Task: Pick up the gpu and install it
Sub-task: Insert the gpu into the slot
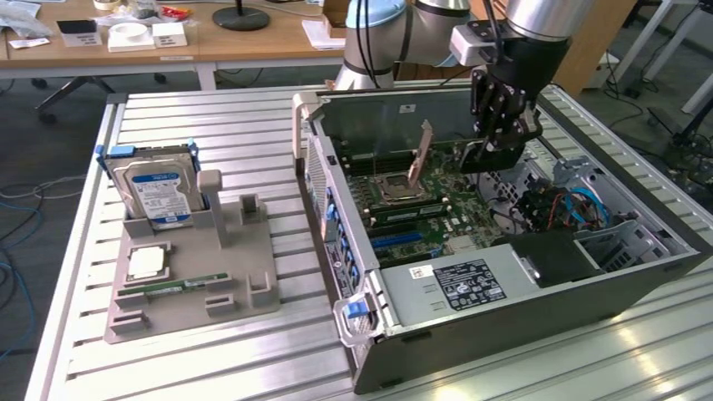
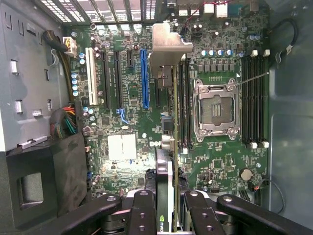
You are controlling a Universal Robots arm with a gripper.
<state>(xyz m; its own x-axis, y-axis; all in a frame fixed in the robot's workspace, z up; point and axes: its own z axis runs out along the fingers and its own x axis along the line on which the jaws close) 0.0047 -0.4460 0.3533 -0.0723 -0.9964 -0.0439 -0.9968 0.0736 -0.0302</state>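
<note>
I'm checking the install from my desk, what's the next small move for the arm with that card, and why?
Probably a small sideways shift toward the blue slot, then down. The gripper holds the gpu edge-on above the motherboard, not yet seated, and its bracket looks beside the blue slot rather than over it.

A slatted aluminium table (image 1: 223,117) carries, toward the exterior view's left, a grey parts fixture (image 1: 229,276) holding a hard drive (image 1: 156,190), a processor chip (image 1: 149,262) and a memory stick (image 1: 176,287), and, toward the right, an open computer case (image 1: 624,280).
</note>
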